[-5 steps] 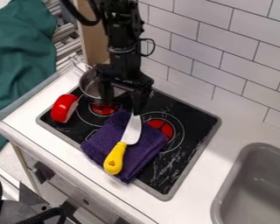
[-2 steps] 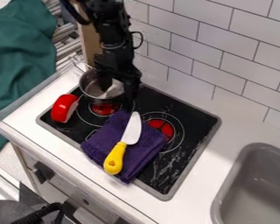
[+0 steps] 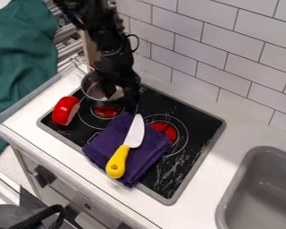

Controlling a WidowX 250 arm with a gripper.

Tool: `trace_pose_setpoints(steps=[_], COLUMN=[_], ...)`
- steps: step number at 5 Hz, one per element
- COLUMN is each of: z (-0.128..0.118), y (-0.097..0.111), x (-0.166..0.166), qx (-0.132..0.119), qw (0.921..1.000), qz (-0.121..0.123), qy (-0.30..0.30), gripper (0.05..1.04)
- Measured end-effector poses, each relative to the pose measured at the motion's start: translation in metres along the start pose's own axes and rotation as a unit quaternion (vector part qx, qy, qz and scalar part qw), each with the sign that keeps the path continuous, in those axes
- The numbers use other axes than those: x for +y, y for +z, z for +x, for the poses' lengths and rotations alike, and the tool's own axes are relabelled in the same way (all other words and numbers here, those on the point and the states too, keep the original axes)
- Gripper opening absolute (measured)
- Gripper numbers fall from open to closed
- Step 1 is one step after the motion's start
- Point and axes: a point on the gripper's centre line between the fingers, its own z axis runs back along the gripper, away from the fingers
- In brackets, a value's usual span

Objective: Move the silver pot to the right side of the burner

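Gripper (image 3: pixel 121 94) at the silver pot (image 3: pixel 93 87), its jaws apart over the rim.
One jaw is inside the pot, the other outside; the pot sits at the stove's (image 3: pixel 196 167) back-left corner, near the red toy (image 3: pixel 64 110), behind the purple towel (image 3: pixel 105 144).

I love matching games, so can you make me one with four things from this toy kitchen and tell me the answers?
Things:
1. Pot
2. Knife
3. Cloth
4. Sink

Clues:
A. Purple, with something lying on top
B. Gray, at the right edge of the picture
C. Silver and round
D. White and yellow

Right pairs: 1-C, 2-D, 3-A, 4-B
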Motion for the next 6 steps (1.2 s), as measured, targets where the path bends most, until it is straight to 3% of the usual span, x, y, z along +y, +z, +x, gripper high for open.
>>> trace_pose_setpoints(steps=[2, 3, 4, 6], z=[-0.013, -0.016, -0.017, 0.002], y=[-0.007, -0.007, -0.004, 0.021], x=[-0.001, -0.002, -0.006, -0.024], qx=[0.005, 0.001, -0.008, -0.062], qw=[0.9999, 0.9999, 0.9999, 0.9934], qz=[0.005, 0.008, 0.012, 0.027], qy=[0.014, 0.012, -0.002, -0.092], gripper=[0.286, 0.116, 0.066, 0.060])
